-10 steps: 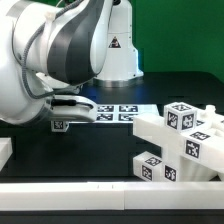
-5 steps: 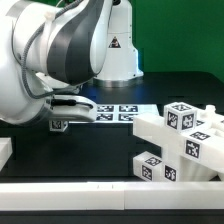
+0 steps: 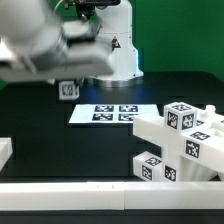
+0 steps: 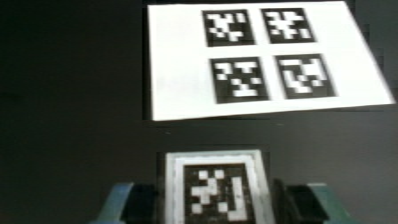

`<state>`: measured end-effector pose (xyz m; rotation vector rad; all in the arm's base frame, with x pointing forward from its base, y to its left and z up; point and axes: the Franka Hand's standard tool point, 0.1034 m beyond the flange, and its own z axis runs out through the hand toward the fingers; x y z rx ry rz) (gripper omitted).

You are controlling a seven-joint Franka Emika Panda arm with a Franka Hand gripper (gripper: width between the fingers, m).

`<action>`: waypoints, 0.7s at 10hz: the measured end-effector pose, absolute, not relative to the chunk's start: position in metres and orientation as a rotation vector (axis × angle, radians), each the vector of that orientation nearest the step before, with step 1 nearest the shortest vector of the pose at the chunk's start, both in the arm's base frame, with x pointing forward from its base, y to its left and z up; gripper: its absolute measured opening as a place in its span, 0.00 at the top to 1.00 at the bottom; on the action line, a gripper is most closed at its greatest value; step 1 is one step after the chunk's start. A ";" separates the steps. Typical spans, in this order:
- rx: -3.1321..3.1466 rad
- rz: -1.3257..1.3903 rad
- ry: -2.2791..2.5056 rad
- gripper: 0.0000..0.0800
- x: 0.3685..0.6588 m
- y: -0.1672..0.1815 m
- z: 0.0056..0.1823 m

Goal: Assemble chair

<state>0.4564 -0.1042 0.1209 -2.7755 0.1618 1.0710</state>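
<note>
My gripper (image 3: 68, 95) is shut on a small white chair part (image 3: 68, 90) with a black-and-white tag and holds it raised above the black table, to the exterior view's left of the marker board (image 3: 115, 113). In the wrist view the tagged part (image 4: 214, 185) sits between my fingers (image 4: 128, 200), with the gripper (image 4: 214, 205) above the table and the marker board (image 4: 267, 55) beyond it. The other chair parts (image 3: 180, 140), chunky tagged blocks and panels, are piled at the exterior view's right. The arm is motion-blurred.
A plain white untagged block (image 3: 5, 150) sits at the exterior view's left edge. A white rail (image 3: 90, 190) runs along the front. The robot's base (image 3: 120, 50) stands behind the marker board.
The arm has swung upward fast. The tagged part, low near the table before, has risen with the gripper and now hangs well above the table.
</note>
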 end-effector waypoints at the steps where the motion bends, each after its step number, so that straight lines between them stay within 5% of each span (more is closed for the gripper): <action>1: -2.831 0.952 0.159 0.65 0.459 -0.107 0.116; 4: -2.932 0.678 0.175 0.65 0.469 -0.108 0.119; 7: -3.037 0.219 0.093 0.65 0.513 -0.054 0.161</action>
